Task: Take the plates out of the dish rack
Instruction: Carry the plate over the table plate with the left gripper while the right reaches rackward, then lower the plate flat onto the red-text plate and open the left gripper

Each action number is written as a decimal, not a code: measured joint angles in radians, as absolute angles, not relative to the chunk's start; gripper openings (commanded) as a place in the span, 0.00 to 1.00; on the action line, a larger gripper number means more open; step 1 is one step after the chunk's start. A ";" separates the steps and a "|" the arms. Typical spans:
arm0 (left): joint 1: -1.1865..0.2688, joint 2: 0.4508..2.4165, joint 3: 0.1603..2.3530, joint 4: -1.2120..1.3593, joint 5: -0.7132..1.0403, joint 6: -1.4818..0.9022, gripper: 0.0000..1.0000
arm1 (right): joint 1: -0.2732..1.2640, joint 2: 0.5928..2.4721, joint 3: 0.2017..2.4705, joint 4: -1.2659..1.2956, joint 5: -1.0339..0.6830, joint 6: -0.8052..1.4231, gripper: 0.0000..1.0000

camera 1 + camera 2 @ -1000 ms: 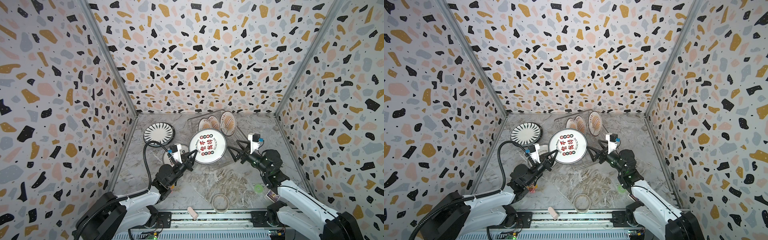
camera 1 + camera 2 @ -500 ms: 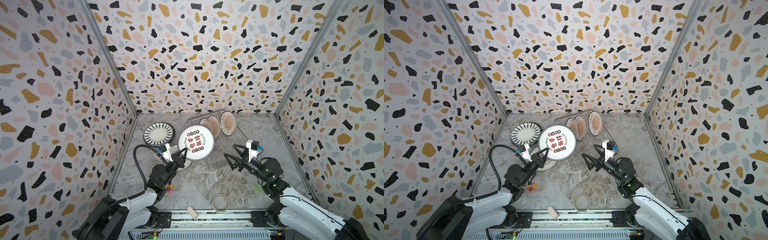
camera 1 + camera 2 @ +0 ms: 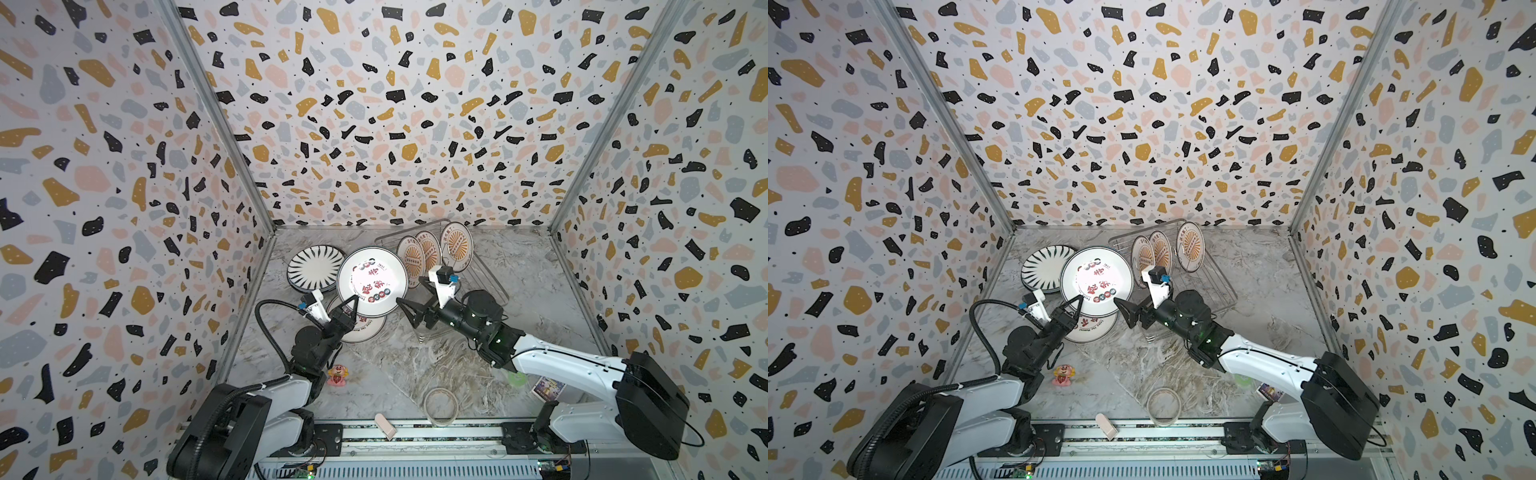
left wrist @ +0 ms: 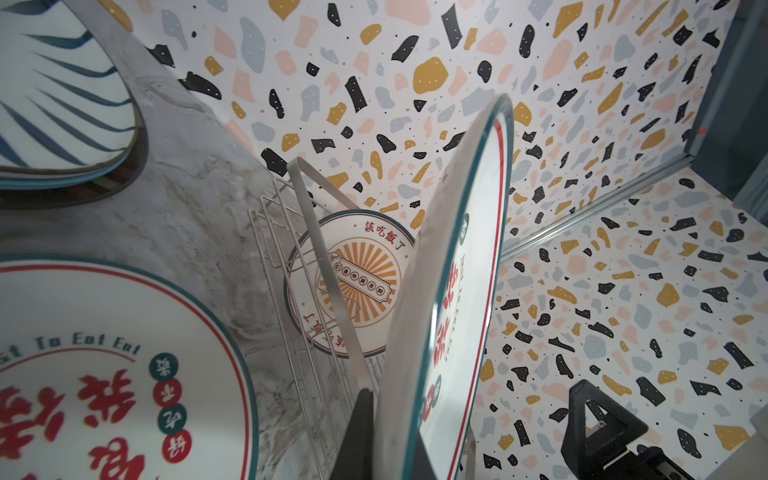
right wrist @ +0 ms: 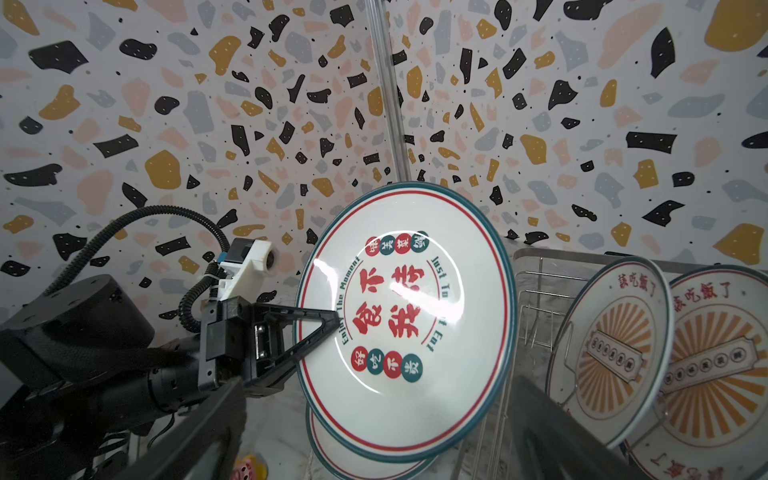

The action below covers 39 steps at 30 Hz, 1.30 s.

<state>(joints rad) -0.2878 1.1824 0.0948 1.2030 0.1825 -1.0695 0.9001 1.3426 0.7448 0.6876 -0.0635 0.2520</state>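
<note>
- Left gripper: pressed together on the lower rim of the held plate, one finger on its underside and the other on its printed face.
- Held plate: white with a teal and red rim and red characters. It is lifted clear of the marbled table and tilted steeply, face turned toward the right arm. It is out of the rack, just left of it. In both top views it overlaps the striped plate's right edge; contact cannot be told.
- Second red-character plate: lies flat on the table, face up, directly under the held plate and the left gripper.
- Striped plate: black radial stripes, flat on the table near the left wall, well left of the rack.
- Sunburst plates, three: stand on edge in a row in the far end of the rack.
- Dish rack: silver wire, at the back of the table, right of centre. Its near end holds no plate.
- Right gripper: jaws spread wide, holding nothing, over the rack's near end just beside the held plate's right edge.
- Tape ring: flat near the front edge.
- Small pink toy: beside the left arm.
- Pink block: on the front rail.
</note>
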 measured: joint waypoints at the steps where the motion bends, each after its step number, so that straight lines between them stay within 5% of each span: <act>1: -0.277 1.182 0.091 1.196 0.183 -1.077 0.00 | 0.911 1.368 0.768 0.680 -0.048 0.244 0.99; 16: -0.166 1.100 0.090 0.940 0.181 -1.140 0.00 | 0.962 1.611 0.991 0.567 0.107 0.167 0.99; 27: -0.165 1.018 0.091 0.667 0.113 -1.184 0.00 | 0.962 1.683 1.021 0.569 0.065 0.172 0.99; 39: -0.165 1.076 0.090 0.652 0.115 -1.246 0.00 | 0.965 1.704 1.023 0.570 0.023 0.191 0.99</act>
